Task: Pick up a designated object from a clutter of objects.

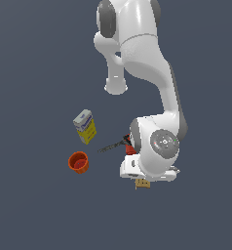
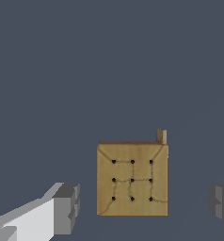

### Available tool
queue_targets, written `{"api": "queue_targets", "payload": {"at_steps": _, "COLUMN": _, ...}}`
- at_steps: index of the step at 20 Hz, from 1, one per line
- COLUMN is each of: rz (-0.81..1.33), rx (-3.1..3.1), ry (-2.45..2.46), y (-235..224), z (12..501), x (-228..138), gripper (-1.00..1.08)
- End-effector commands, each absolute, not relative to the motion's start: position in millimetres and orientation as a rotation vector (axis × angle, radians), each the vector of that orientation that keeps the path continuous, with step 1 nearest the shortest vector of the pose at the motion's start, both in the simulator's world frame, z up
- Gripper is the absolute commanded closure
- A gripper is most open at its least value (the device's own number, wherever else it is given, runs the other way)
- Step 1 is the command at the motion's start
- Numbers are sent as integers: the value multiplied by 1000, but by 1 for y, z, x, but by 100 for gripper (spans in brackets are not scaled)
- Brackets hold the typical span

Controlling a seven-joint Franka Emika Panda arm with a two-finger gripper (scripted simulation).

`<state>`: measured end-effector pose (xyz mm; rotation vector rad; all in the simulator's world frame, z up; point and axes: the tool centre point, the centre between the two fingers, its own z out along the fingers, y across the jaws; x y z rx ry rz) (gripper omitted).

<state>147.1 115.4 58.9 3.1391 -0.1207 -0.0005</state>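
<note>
Hand [image 2: 142, 202]: fingers wide apart, empty | flat tan square block with dark dots [image 2: 132, 179] between them, probably just below | square, no long axis

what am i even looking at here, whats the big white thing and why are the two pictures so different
The big white thing is a jointed robot arm, drawn by a computer simulation. The exterior view looks at the whole scene from off the arm. On the dark grey surface lie a white-blue-yellow carton, an orange-red cup, a red drill with a dark bit, partly hidden by the arm, and a small flat tan square block.

The wrist view comes from a camera on the arm's wrist. It shows that tan block, with its rows of dark dots, lying between the open grey fingers of the tool. Nothing is held.
</note>
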Motion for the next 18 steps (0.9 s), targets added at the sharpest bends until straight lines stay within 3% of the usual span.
{"api": "queue_targets", "payload": {"at_steps": 1, "rz": -2, "rx": 3139, "ry": -121, "y": 115, "z": 52, "x": 147, "gripper": -92}}
{"api": "queue_targets", "payload": {"at_steps": 14, "rz": 0, "rx": 3139, "ry": -122, "y": 116, "z": 11, "x": 148, "gripper": -92}}
{"api": "queue_targets", "payload": {"at_steps": 15, "rz": 0, "rx": 3139, "ry": -122, "y": 116, "z": 11, "x": 148, "gripper": 108}}
{"api": "queue_targets", "payload": {"at_steps": 18, "rz": 0, "rx": 3139, "ry": -122, "y": 116, "z": 11, "x": 148, "gripper": 108}}
